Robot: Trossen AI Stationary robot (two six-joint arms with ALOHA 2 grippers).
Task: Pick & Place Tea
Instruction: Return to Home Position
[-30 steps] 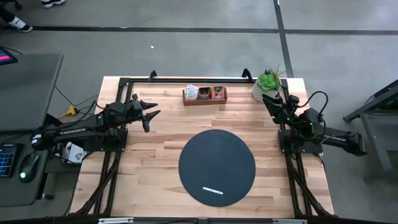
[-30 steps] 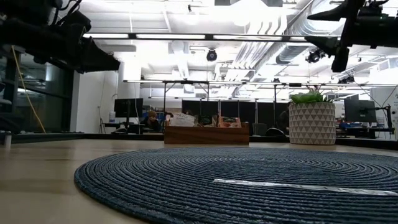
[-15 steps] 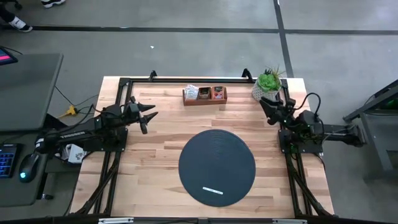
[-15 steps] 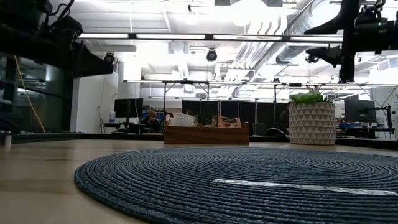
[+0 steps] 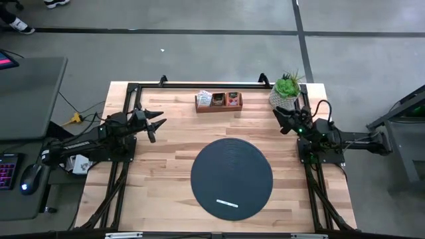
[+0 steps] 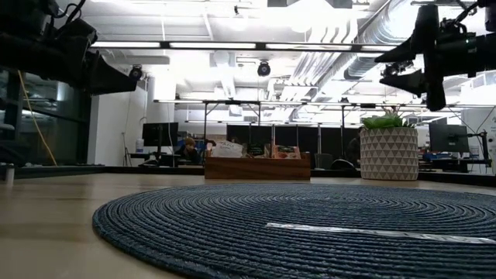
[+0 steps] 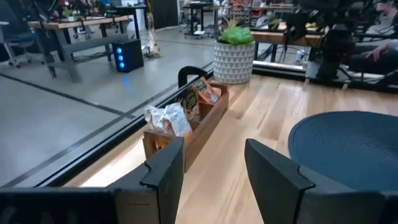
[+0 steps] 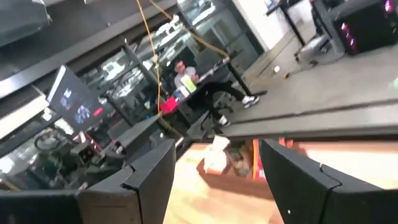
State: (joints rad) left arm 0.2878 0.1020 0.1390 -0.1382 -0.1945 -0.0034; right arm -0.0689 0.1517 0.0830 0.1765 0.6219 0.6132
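Note:
The tea (image 5: 218, 98) is several small sachets standing in a wooden box (image 5: 218, 106) at the table's far edge, also seen in the left wrist view (image 7: 180, 111) and the low view (image 6: 256, 149). A dark round mat (image 5: 232, 178) lies at the middle near side with a thin white strip (image 5: 227, 204) on it. My left gripper (image 5: 159, 122) hovers open at the left, pointing toward the box, with nothing between its fingers (image 7: 214, 165). My right gripper (image 5: 278, 115) hovers open at the right, just in front of the plant, with nothing in it (image 8: 217, 165).
A potted plant in a white patterned pot (image 5: 285, 89) stands at the far right corner, close behind my right gripper. A black frame rail (image 5: 199, 84) runs along the far edge. Bare wood lies between the box and the mat.
My left gripper has drawn back a little toward the table's left edge and sunk slightly. My right gripper has stayed just in front of the plant, sunk a little and rolled. Both have stayed open, and nothing on the table has moved.

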